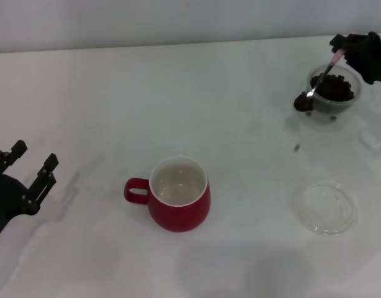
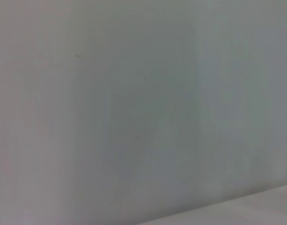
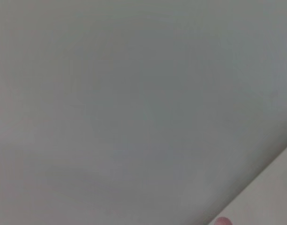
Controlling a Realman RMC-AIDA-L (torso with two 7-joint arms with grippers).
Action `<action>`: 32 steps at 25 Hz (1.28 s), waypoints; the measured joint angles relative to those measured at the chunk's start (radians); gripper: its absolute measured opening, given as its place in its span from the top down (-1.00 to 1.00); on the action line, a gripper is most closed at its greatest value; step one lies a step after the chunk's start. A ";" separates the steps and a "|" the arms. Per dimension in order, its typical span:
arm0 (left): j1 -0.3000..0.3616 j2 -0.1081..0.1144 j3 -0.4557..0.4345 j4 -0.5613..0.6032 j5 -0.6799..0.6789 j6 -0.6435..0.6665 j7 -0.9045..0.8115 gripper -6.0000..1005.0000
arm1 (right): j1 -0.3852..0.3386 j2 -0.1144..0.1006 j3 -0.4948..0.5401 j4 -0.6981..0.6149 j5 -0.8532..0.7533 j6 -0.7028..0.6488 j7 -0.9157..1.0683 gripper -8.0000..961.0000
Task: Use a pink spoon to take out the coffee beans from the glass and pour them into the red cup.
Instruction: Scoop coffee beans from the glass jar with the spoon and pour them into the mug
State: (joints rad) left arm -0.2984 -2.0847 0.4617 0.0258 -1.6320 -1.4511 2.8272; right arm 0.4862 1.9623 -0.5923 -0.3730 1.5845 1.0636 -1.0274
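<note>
- Nearest the head camera, the red cup (image 1: 179, 195) is standing upright on the white table (image 1: 240, 124), a rounded dark red mug showing a white inside with no beans visible in it, its small loop handle pointing toward the robot's left.
- Well off to the cup's left, the left gripper (image 1: 33, 162) is sitting parked low over the table, its two black fingers standing apart with nothing between them.
- Far across the table, to the cup's far right, the right gripper (image 1: 359, 49) is hovering above the glass (image 1: 334, 94) and pinching the pale pink handle end of the pink spoon (image 1: 319, 79), fingers closed on it.
- From that gripper, the spoon is slanting down toward the robot's left, its silver stem crossing the glass rim and its bowl hanging just outside the glass wall on the cup's side.
- In the bowl, a dark lump of coffee beans (image 1: 301, 102) is riding; more beans are filling the thick clear glass under the gripper.
- A single dark bean (image 1: 297, 147) is lying loose on the table, nearer the camera than the spoon bowl.
- Nearer still, below the right gripper, a shallow clear round dish (image 1: 325, 207) is lying flat, well apart from the glass.
- Both wrist views are showing mostly blank pale surfaces, with the pink tip of the spoon handle at the bottom edge of the right one.
</note>
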 joint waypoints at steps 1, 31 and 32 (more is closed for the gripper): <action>0.001 0.000 0.000 0.000 0.000 0.000 0.000 -0.19 | 0.000 0.003 -0.009 -0.002 0.000 0.002 0.002 0.68; 0.024 0.000 0.000 0.003 0.000 0.011 0.000 -0.19 | 0.020 0.056 -0.268 -0.093 0.014 0.087 0.110 0.68; 0.024 0.000 0.000 0.003 0.000 0.011 0.000 -0.19 | 0.021 0.057 -0.273 -0.093 0.014 0.090 0.111 0.68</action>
State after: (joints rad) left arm -0.2746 -2.0847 0.4617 0.0290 -1.6321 -1.4404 2.8271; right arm 0.5075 2.0193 -0.8657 -0.4664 1.5985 1.1534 -0.9162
